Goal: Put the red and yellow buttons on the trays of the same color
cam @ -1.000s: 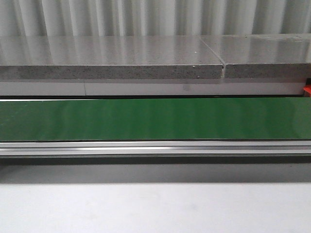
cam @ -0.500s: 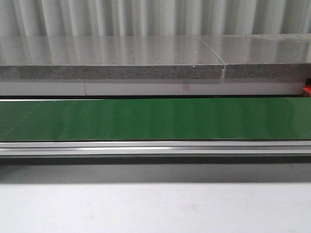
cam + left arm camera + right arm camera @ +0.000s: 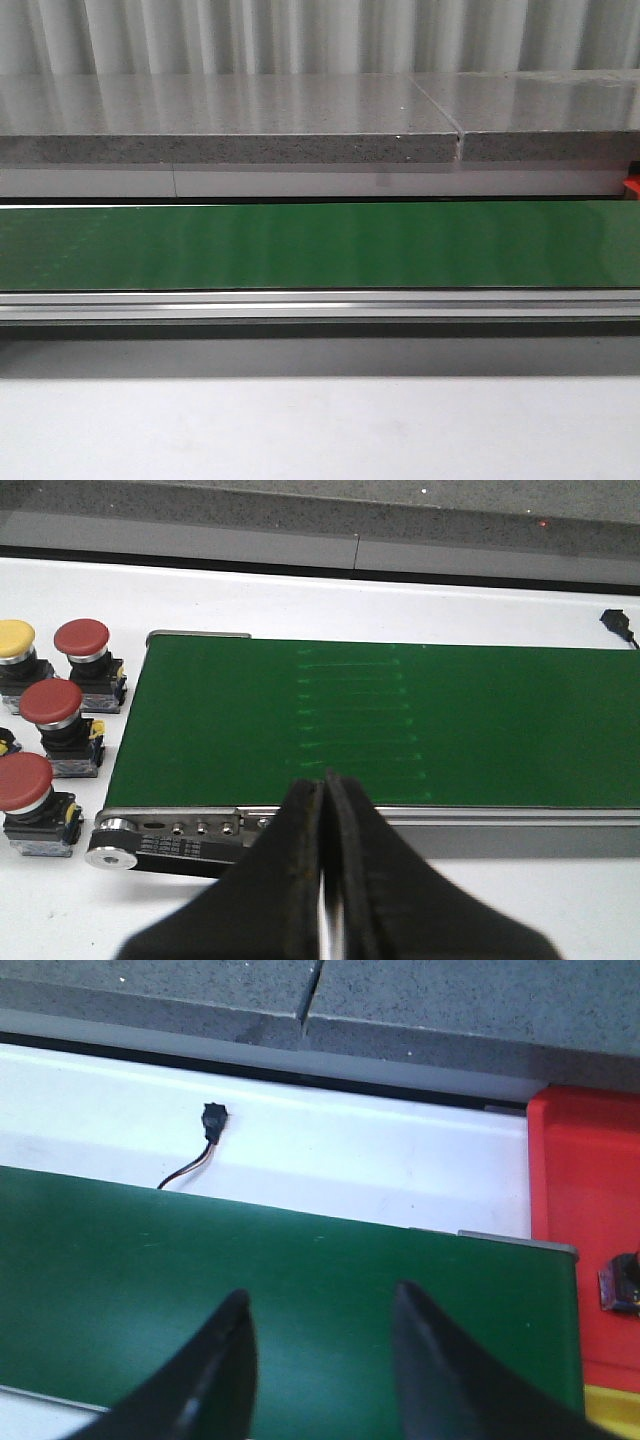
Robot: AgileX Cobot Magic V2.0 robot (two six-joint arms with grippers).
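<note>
In the left wrist view three red buttons (image 3: 81,640) (image 3: 51,702) (image 3: 23,781) and a yellow button (image 3: 15,637) stand on the white table beside the end of the green conveyor belt (image 3: 380,720). My left gripper (image 3: 324,785) is shut and empty, above the belt's near rail. In the right wrist view my right gripper (image 3: 320,1305) is open and empty over the belt (image 3: 200,1280). A red tray (image 3: 585,1220) lies past the belt's end, with a dark button base (image 3: 622,1280) on it; a yellow tray's corner (image 3: 612,1412) shows beside it.
The front view shows only the green belt (image 3: 320,245), its metal rail (image 3: 320,303) and a grey stone ledge (image 3: 230,120) behind; a sliver of red (image 3: 631,187) sits at the right edge. A black cable plug (image 3: 212,1120) lies on the white table behind the belt.
</note>
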